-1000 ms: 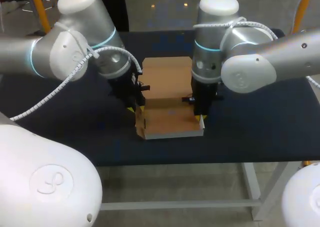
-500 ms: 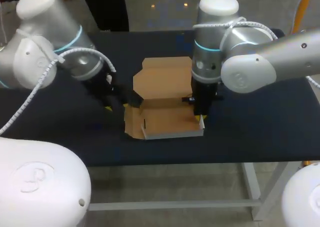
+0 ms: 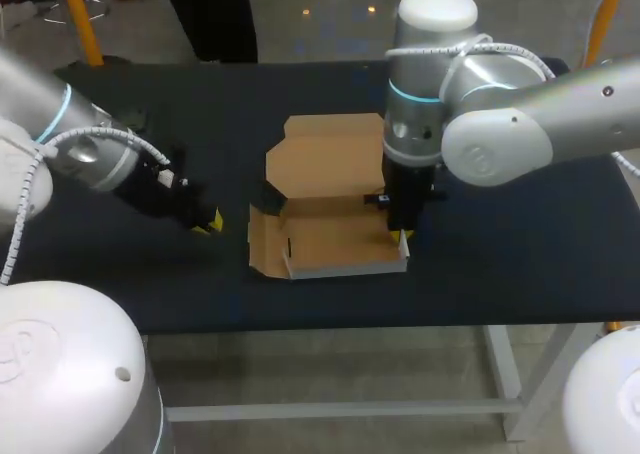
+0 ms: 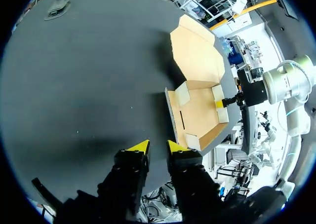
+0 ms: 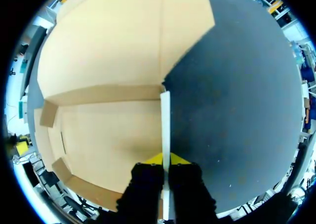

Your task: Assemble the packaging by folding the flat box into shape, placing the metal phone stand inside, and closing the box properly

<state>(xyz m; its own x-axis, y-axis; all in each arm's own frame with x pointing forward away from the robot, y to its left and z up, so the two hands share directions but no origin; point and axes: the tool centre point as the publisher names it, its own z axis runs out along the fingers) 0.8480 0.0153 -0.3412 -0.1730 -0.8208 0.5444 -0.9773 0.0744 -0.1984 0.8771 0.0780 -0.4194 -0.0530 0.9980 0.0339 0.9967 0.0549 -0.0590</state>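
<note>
The brown cardboard box (image 3: 330,214) lies half-formed at the table's middle, its lid (image 3: 330,156) flat behind the tray. Its left side panel (image 3: 262,242) is splayed outward on the cloth. My right gripper (image 3: 400,236) is shut on the upright right side wall (image 5: 165,120), whose white edge runs between the fingers of the gripper (image 5: 165,159). My left gripper (image 3: 207,221) hovers over bare table left of the box, apart from it. Its tips (image 4: 158,146) stand slightly apart with nothing between them. A flat grey metal piece (image 4: 58,9), apparently the phone stand, lies far ahead of the left gripper.
The black table (image 3: 520,244) has free room to the right of the box and along its front edge. The left arm's body (image 3: 90,154) stretches over the left part of the table.
My left gripper has let go of the box's left side and pulled back to the left. That left panel has dropped outward. The right arm has kept still on its wall.
</note>
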